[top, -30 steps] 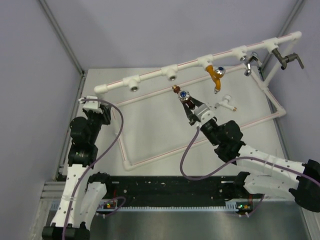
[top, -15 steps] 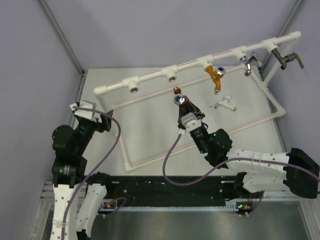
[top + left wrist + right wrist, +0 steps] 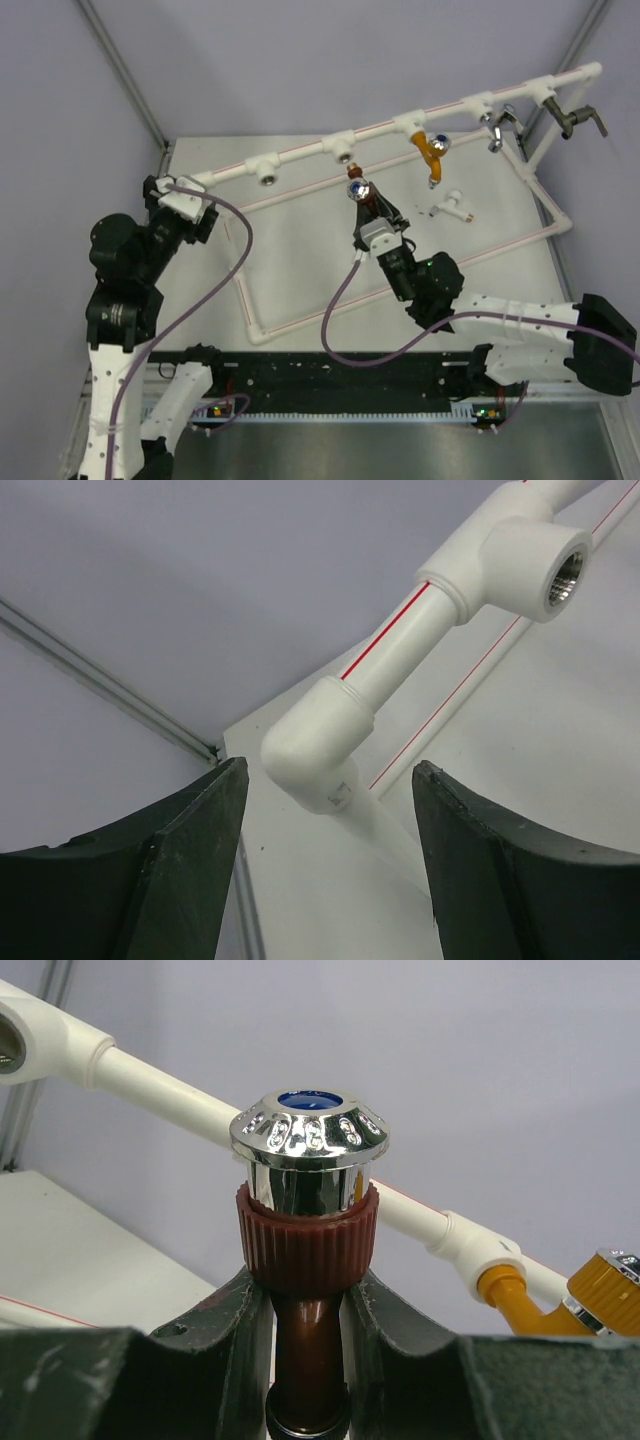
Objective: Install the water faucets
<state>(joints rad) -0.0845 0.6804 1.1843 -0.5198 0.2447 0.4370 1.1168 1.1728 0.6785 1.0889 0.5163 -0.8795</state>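
Observation:
My right gripper (image 3: 369, 213) is shut on the reddish-brown faucet (image 3: 358, 191) and holds it upright, just below the white pipe rail (image 3: 300, 153) and near an empty tee socket (image 3: 343, 153). In the right wrist view the fingers (image 3: 225, 1340) clamp the brown stem (image 3: 308, 1340) under its ribbed collar and chrome cap (image 3: 310, 1140). The white faucet (image 3: 452, 207) lies on the table inside the frame. My left gripper (image 3: 186, 206) is open and empty by the frame's left elbow (image 3: 200, 180). In the left wrist view, that elbow (image 3: 315, 750) sits ahead of the gap between the jaws.
A yellow faucet (image 3: 433, 152), a silver one (image 3: 503, 125) and a dark one (image 3: 580, 120) hang from the rail's right half. A second empty tee socket (image 3: 268, 176) is on the left, also seen in the left wrist view (image 3: 545, 570). Grey walls close in on both sides.
My right gripper has turned the brown faucet a little, almost in place. My left arm has risen and swung its gripper up to the frame's left elbow.

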